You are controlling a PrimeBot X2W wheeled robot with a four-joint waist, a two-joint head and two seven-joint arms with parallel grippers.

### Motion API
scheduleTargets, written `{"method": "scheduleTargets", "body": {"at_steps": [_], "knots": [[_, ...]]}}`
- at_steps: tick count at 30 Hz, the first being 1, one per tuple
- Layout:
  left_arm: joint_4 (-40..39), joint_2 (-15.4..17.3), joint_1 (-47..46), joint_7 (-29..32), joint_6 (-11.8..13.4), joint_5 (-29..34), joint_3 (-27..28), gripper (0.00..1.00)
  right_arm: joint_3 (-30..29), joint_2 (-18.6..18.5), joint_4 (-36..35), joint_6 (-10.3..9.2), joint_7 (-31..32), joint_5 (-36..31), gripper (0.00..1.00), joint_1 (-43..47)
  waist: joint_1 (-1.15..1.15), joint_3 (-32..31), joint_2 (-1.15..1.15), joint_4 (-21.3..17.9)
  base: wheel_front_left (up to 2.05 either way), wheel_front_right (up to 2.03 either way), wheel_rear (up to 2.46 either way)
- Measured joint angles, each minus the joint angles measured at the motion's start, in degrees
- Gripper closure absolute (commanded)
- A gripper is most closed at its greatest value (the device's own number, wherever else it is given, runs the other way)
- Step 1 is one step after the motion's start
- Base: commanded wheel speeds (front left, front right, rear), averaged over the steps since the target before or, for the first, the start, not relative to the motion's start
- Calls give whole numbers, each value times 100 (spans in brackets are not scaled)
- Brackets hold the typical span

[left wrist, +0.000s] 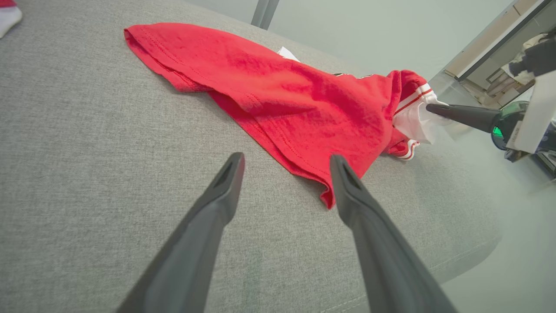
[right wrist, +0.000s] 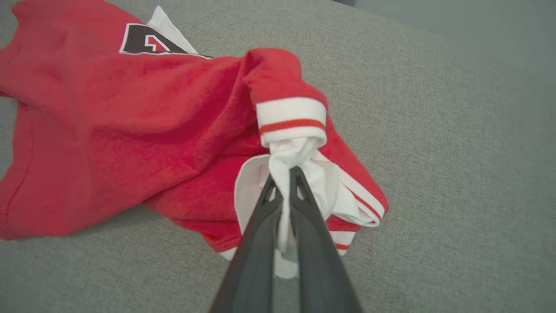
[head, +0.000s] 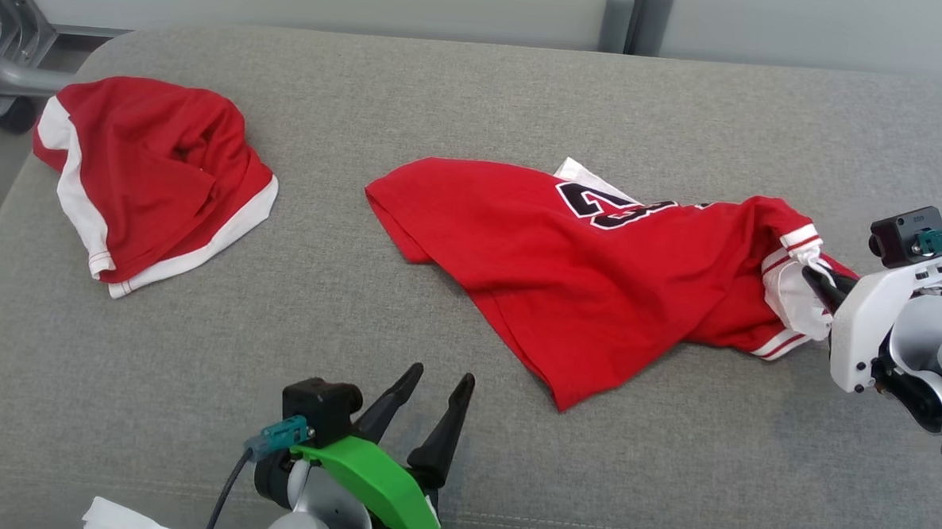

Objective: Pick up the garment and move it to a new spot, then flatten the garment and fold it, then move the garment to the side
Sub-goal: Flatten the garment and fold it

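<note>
Two red garments on the grey cushion (head: 479, 82): the numbered jersey (head: 582, 277) lies rumpled right of centre, and a second red-and-white piece (head: 149, 179) sits well apart at far left. Right gripper (right wrist: 286, 171) is pinched tight on a wad of white fabric at the jersey's right end, beside the striped cuff; the rest rests on the cushion. Left gripper (head: 442, 374) is empty, fingers spread, hovering near the jersey's lower hem point. Reads as step one, pick-up and move. Next probably needs a lift from the right, perhaps with a left pinch on that hem corner. Hazards: a single hold bunches the cloth, the cushion's right edge is close, and the other garment takes the far-left spot.
</note>
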Motion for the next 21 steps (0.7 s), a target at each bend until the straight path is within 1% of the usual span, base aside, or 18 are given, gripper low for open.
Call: {"method": "scheduleTargets", "body": {"at_steps": [3,5,9,14,17,21], "knots": [[13,-3,9,65,-67,-276,-113,0,12,25,12,22,-68,-1,100,-71,0,-8,0,-113,0,0,0],[15,-4,9,66,-94,-314,-142,0,10,53,13,49,-112,0,100,-87,0,-8,0,-153,0,0,0],[149,-10,7,214,-145,-437,-296,0,10,233,11,60,-272,34,100,-154,0,11,0,-315,0,0,0],[302,-12,-30,447,-391,-702,-673,0,58,370,1,99,-353,57,100,-271,0,92,0,-491,0,0,0],[463,-12,-224,460,-416,-710,-817,0,87,447,-1,100,-407,57,100,-415,0,172,0,-592,0,0,0],[579,-13,-617,365,-459,-694,-861,0,119,527,-9,101,-472,57,100,-584,0,298,0,-732,0,0,0]]}}
